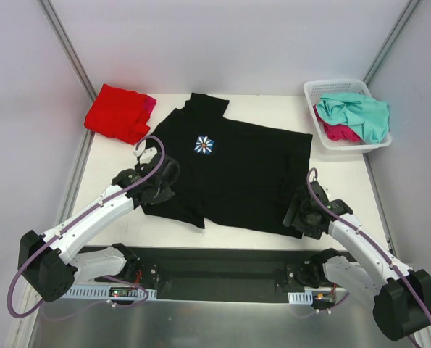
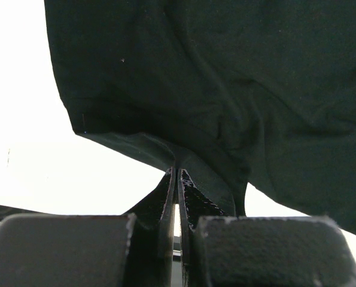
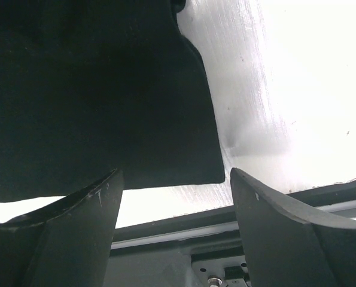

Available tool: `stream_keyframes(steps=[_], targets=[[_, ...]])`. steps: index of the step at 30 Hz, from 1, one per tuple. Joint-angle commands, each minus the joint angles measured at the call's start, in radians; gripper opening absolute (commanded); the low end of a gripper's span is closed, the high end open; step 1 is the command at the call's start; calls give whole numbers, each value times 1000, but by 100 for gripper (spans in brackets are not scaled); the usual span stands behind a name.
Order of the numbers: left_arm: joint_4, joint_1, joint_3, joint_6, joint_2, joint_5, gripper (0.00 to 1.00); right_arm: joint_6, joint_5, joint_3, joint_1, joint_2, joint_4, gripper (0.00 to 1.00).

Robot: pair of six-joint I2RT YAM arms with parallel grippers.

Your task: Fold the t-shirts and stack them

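Overhead first: I see the white table [image 1: 114, 174] boxed in by pale grey walls [image 1: 222, 36] with metal struts in the far corners. The black t-shirt [image 1: 237, 170] lies spread between my two arms, its daisy print [image 1: 204, 144] just beyond the left gripper [image 1: 168, 174]. That gripper sits on the shirt's left edge; the right gripper [image 1: 298, 210] sits at its near right corner. Well beyond the left gripper and off to its left lies a folded red t-shirt [image 1: 117, 112] with a magenta t-shirt [image 1: 150, 104] showing at its right edge. Far ahead of the right gripper stands the white basket [image 1: 331, 87], holding a teal t-shirt [image 1: 356, 112] over a pink one [image 1: 338, 133]. From the left wrist, the left gripper [image 2: 176, 179] has its jaws pressed together on a fold of the black t-shirt [image 2: 225, 89], which rises from the tips and fills the view ahead; the bright table [image 2: 22, 119] shows to the left. From the right wrist, the right gripper [image 3: 175, 172] stands wide apart and holds nothing; the black t-shirt [image 3: 94, 89] lies flat just ahead, its corner between the two fingers, with glossy white table [image 3: 285, 89] to the right and a dark rail [image 3: 166, 230] below the fingers.
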Motion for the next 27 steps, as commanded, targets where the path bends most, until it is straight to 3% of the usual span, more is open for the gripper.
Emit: stream_keyframes(steps=[1,6,27], targets=[[0,9,-13,13,-20,-20,0,-10,7,5,-7,-5,3,74],[1,11,-13,10,-12,-17,0,-8,6,-20,-13,-27,15,61],[-2,11,-16,16,-29,-15,0,38,27,-43,-15,-18,-1,66]])
